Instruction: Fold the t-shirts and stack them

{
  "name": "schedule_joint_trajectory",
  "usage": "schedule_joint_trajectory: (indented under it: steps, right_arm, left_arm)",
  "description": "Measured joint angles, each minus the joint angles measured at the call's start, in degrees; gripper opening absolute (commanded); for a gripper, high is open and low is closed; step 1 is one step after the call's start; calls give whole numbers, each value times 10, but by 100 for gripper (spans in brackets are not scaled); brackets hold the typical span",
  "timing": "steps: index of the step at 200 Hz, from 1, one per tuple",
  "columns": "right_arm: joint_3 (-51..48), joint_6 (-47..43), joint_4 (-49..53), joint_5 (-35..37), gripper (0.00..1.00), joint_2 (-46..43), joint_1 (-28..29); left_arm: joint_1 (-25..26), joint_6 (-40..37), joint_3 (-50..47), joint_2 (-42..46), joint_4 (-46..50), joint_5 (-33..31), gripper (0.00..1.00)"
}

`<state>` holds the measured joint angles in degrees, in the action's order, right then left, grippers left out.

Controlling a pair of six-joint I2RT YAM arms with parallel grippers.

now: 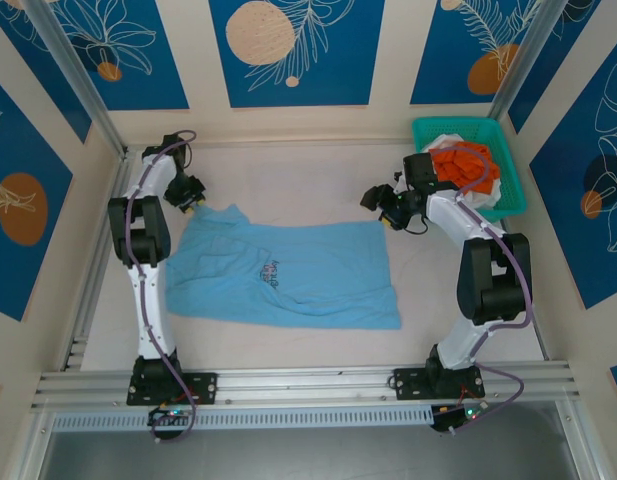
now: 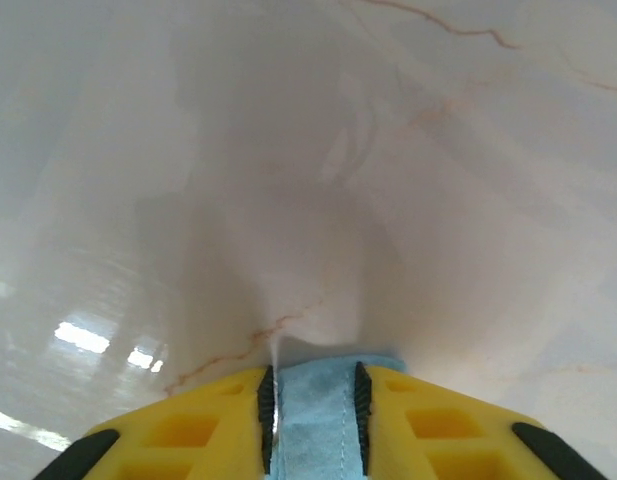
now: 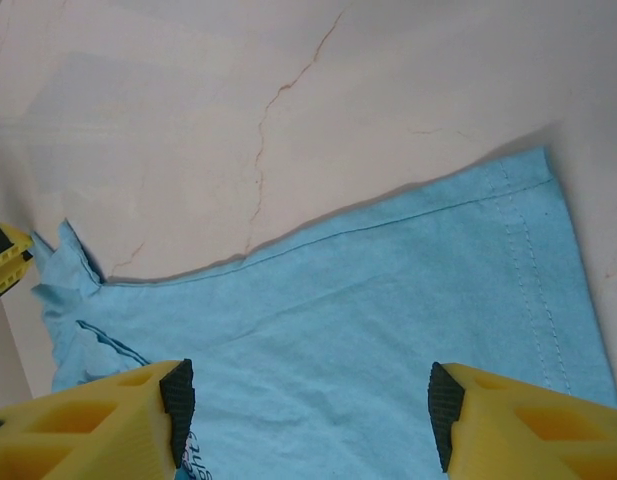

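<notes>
On the desk (image 1: 288, 172), the light blue t-shirt (image 1: 288, 275) lies spread out between the arms. At its far left corner, the wrist view shows the left gripper (image 2: 315, 405) with jaws closing on a strip of blue hem. From above that corner shows right at the fingertips. Over the shirt's far right corner the right gripper (image 3: 306, 400) hangs, jaws wide apart. Right of the shirt, the top view adds the orange t-shirt (image 1: 466, 162) and white t-shirt (image 1: 491, 193), mostly buried, in a teal basket (image 1: 458, 124).

Bright, even light; glare patches on the table (image 2: 88, 340), soft shadow beside the blue t-shirt (image 3: 388, 330).
</notes>
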<state>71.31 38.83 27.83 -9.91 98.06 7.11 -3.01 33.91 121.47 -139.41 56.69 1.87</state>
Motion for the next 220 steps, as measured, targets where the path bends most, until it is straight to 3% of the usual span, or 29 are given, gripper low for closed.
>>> schedule_joint_trajectory:
  steps: [69, 148, 220]
  right_arm:
    - [66, -15, 60, 24, 65, 39, 0]
    - [248, -53, 193, 116, 63, 236, 0]
    - [322, -58, 245, 159, 47, 299, 0]
  left_arm:
    - [1, -12, 19, -9, -5, 8, 0]
    - [10, 13, 22, -8, -5, 15, 0]
    - [15, 37, 9, 37, -5, 41, 0]
